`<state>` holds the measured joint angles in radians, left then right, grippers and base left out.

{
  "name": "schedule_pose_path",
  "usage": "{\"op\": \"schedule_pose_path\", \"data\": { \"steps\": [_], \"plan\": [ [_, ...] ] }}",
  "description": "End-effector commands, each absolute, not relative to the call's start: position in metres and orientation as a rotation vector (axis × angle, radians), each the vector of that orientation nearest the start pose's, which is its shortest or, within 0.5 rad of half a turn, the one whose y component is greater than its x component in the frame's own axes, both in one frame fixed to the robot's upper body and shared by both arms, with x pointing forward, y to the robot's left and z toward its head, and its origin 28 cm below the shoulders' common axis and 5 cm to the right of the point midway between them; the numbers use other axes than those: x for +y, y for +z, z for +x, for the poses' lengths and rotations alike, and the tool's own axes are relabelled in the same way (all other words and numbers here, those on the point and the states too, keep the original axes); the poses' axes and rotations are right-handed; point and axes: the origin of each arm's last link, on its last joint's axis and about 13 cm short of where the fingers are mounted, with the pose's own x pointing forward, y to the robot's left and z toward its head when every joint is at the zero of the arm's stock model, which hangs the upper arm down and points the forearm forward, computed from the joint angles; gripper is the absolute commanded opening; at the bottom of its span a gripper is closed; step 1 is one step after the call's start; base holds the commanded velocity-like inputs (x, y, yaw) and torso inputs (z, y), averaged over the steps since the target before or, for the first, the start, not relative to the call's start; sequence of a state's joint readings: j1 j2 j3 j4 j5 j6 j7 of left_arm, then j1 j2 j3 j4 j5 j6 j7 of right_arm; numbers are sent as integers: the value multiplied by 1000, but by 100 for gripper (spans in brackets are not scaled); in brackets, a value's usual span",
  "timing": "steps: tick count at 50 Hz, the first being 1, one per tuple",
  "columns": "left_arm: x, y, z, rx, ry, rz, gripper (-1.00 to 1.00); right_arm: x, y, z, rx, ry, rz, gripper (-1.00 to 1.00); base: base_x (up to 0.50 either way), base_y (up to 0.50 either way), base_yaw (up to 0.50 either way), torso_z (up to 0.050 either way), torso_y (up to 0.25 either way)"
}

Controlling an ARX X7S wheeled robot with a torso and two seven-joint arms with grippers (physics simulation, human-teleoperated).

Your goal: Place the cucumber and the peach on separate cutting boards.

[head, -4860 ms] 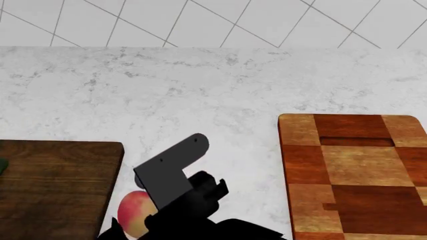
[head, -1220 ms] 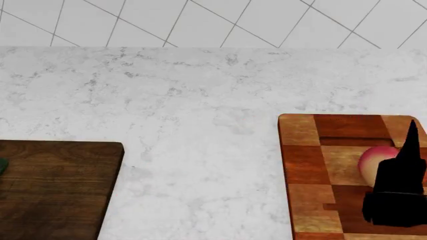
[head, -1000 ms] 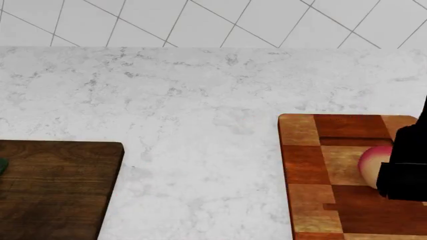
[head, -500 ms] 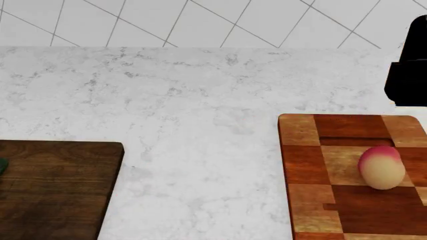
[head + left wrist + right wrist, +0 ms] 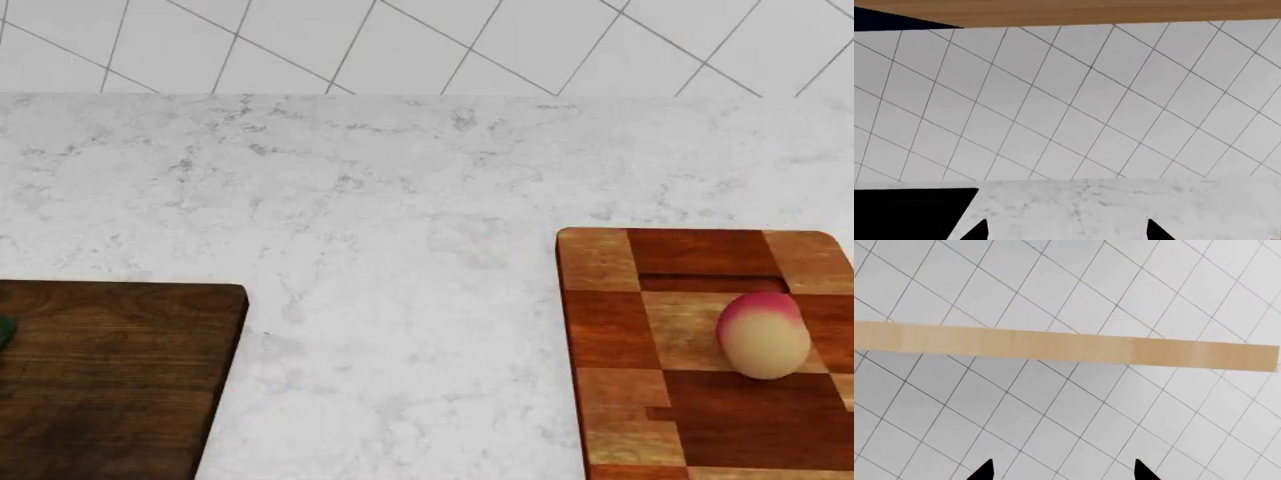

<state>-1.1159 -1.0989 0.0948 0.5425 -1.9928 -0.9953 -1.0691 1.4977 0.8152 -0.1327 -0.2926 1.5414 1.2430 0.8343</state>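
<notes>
Pinkish-red over pale tan, the peach point(image 5: 763, 336) stands alone on the checkered cutting board point(image 5: 627, 400), toward that board's right side, with nothing touching it. A second ago the right arm's dark gripper was down over the fruit; half a second ago it had lifted to the upper right corner of the head view; now it is gone from that view altogether. Right gripper point(image 5: 1063, 471) shows only as two dark fingertips spread well apart with tiled wall point(image 5: 1074, 285) between them, so jaws released and holding nothing. Left gripper point(image 5: 1066, 231) likewise: two tips apart, nothing between, aimed at the marble counter point(image 5: 1121, 205) and the wall. Judgement: peach placement looks done, fruit settled and steady. Cucumber point(image 5: 6, 332) barely visible, a dark green sliver at the far left edge of the head view, lying on the dark walnut cutting board point(image 5: 120, 380); most of it is cut off by the frame, so its full position cannot be confirmed. If it rests wholly on that board, both items sit on separate boards and the task is likely finished.
</notes>
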Motion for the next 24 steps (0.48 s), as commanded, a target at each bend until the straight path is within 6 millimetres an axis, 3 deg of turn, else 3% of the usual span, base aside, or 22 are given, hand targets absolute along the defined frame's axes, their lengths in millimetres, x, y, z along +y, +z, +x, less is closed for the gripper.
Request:
{"op": "schedule_pose_path", "data": {
  "steps": [1,11,17,24],
  "plan": [
    [292,403,173,-150,-44,40,100,-190,420,231,-291,-19,-41,100,0,0,0,0,0],
    [293,411,179,-151,-42,57,100,-190,415,233,-276,-24,-48,100,0,0,0,0,0],
    [296,412,179,-149,-30,55,100,-191,430,235,-305,-23,-50,100,0,0,0,0,0],
    [298,410,181,-146,-21,56,100,-193,464,243,-375,-15,-55,100,0,0,0,0,0]
  ]
}}
